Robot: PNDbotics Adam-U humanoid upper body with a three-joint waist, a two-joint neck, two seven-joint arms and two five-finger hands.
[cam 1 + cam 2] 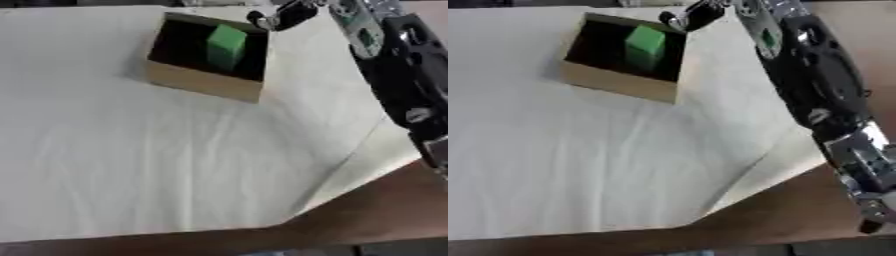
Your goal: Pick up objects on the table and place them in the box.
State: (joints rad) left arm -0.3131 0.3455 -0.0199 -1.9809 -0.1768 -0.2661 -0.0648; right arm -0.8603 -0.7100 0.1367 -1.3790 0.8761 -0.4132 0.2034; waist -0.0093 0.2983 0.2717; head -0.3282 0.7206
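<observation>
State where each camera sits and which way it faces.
Left eye view: in the head, looking down at the white table and box; the right arm enters at the right edge.
Right eye view: beside it in the head, same downward look; more of the right arm shows, right hand by the box's far corner.
Shared: box with green block, table, right arm.

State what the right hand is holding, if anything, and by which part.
Nothing is held. The right hand hangs by the far corner of the open cardboard box; the green rectangular block stands inside the box, apart from the hand.
</observation>
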